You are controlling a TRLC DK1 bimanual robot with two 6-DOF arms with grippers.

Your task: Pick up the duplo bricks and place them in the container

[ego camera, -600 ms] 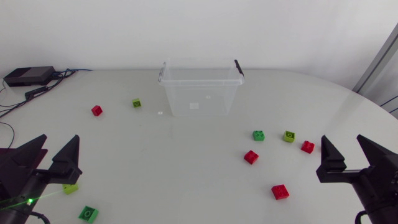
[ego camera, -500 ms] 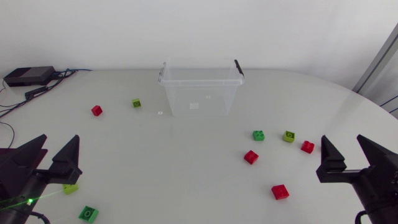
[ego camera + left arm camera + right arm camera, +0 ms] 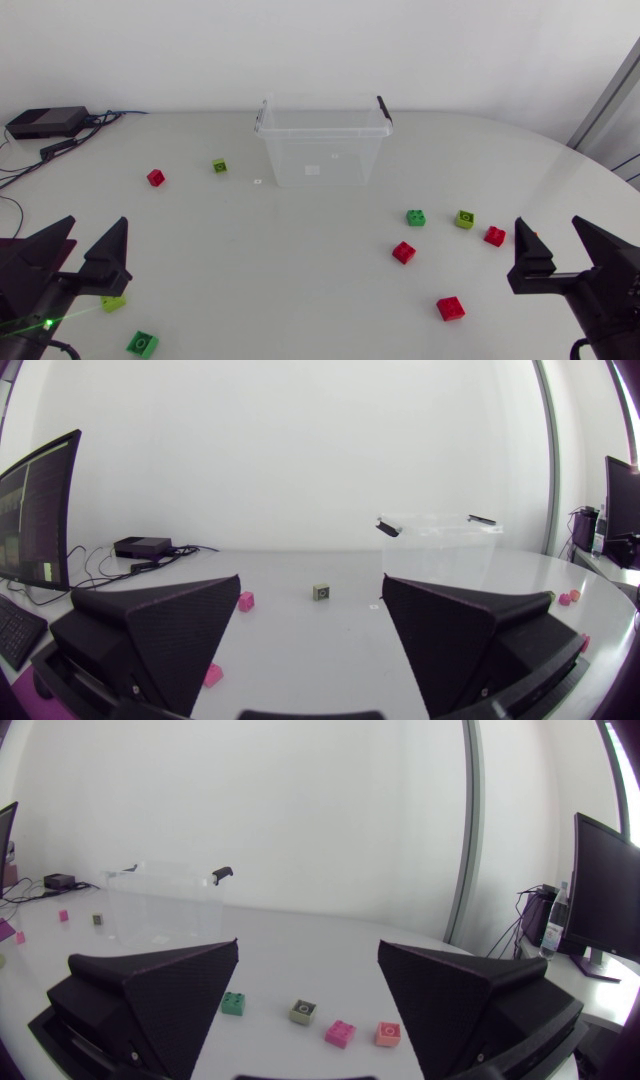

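Clear lidless container (image 3: 322, 145), red & green bricks (image 3: 404, 252) scattered round.

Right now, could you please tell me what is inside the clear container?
No brick shows inside the container. From above and through its clear walls, only its bare floor appears. Nothing covers the interior, though something very small in its far corners would be hard to make out.

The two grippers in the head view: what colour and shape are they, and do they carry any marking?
Both the left gripper and the right gripper are matte black, each with two broad wedge-shaped fingers narrowing to a point. I see no printed marking. A small green light glows just behind the left gripper.
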